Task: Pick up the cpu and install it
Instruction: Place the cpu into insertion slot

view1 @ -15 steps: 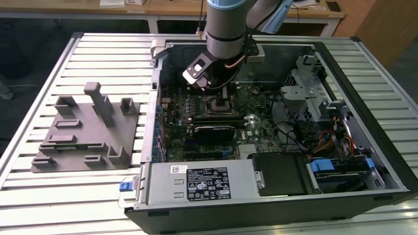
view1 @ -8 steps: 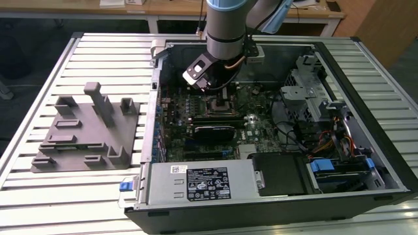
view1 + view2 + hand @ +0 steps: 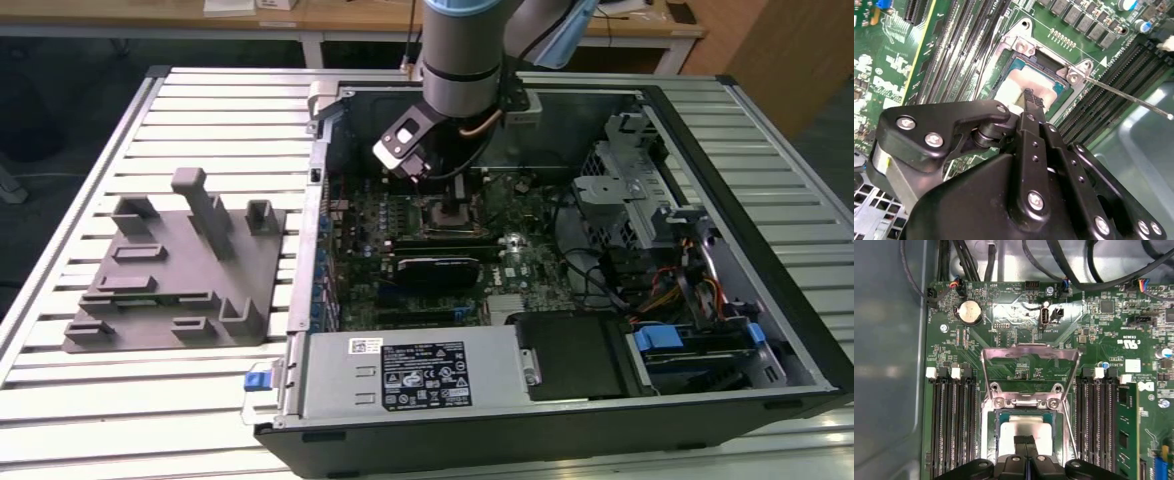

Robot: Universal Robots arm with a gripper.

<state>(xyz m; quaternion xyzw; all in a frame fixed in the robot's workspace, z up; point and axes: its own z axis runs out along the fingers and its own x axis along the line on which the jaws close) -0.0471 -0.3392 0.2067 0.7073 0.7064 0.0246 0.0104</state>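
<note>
In the second wrist view the gripper [image 3: 1031, 100] has its fingers pressed together, nothing pinched between them, their tip down at the pale silver top of the cpu [image 3: 1016, 85]. The cpu lies flat in the open socket [image 3: 1024, 402] on the motherboard [image 3: 1094, 325], with the retention frame [image 3: 1029, 352] hinged up and memory slots [image 3: 951, 420] on either side. Farther out, the open computer case [image 3: 400, 370] sits on the slatted desk [image 3: 120, 400] beside the grey fixture [image 3: 167, 270]

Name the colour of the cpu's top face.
The cpu top is a pale silver-white, seen best in the second wrist view.
</note>
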